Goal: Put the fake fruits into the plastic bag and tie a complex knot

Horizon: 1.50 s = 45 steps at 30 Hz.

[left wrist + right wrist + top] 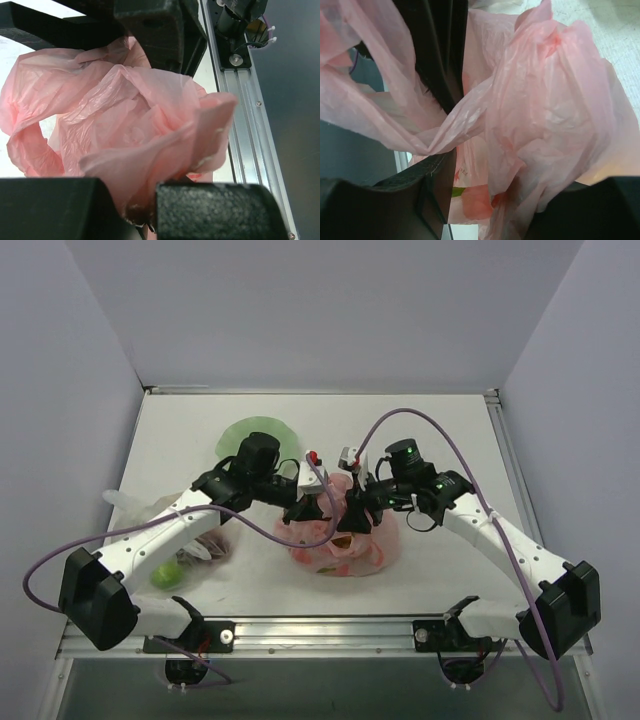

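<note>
Here, plastic bag (345,558) upright, bunched neck upward, left tool (304,509) pinching it

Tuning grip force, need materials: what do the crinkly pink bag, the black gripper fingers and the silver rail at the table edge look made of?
The crinkly translucent pink bag: thin plastic film, slight sheen; light passes through, fine creases. The black fingers: matte, grainy face, probably plastic, printed or moulded I cannot tell. The silver slotted rail: bare metal, likely aluminium extrusion; brushed look, screw heads.
</note>
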### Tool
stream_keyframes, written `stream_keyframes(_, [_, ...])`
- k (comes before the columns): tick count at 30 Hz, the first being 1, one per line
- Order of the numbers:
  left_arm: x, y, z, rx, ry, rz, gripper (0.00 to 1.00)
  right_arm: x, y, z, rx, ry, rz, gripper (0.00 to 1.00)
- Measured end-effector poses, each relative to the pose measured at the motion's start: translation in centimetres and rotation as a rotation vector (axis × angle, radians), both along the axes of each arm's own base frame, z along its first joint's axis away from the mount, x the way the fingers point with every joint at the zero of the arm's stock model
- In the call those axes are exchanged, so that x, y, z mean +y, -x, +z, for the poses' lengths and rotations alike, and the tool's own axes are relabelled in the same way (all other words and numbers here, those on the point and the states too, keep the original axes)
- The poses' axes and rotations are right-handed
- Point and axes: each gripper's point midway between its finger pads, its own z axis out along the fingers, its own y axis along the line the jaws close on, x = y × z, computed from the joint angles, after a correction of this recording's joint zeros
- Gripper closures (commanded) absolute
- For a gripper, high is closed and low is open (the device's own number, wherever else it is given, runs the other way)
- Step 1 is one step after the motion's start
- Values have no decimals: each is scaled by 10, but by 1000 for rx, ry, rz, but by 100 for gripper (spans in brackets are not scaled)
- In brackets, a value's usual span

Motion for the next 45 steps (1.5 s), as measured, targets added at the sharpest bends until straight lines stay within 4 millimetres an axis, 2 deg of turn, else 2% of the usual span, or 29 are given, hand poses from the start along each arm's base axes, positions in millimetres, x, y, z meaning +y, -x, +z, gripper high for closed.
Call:
stream_keyframes(8, [-3,6,-2,16,14,-55,92,3,2,6,-2,-22,26,70])
stream_keyframes(10, [-5,9,-3,24,11,-68,87,6,0,9,-1,-31,23,79])
stream_keyframes(12, [-5,10,-6,33,3,-70,83,7,-2,10,4,-34,18,95])
stream_keyframes(13, [-5,10,-6,36,0,-69,74,8,-3,11,5,-39,16,100])
stream_keyframes(16, [-5,11,-7,43,-6,-61,61,10,-4,13,10,-53,13,100])
stream_keyframes(17, [-4,11,-7,50,-9,-52,54,10,-6,14,7,-57,10,100])
stream_keyframes(21, [7,11,1,38,-3,1,42,6,-12,17,9,-71,-8,100])
stream_keyframes(27, [33,22,23,-9,36,111,38,3,-13,9,47,-78,-35,100])
stream_keyframes(30, [40,21,29,-20,62,186,37,3,-10,5,74,-82,-43,100])
stream_keyframes(34, [45,12,20,-1,49,297,24,4,-9,5,92,-89,-56,100])
stream_keyframes(39, [51,12,3,31,25,383,22,4,-9,9,98,-98,-67,100])
stream_keyframes(45, [46,28,-6,17,25,446,19,3,-17,2,130,-92,-157,100])
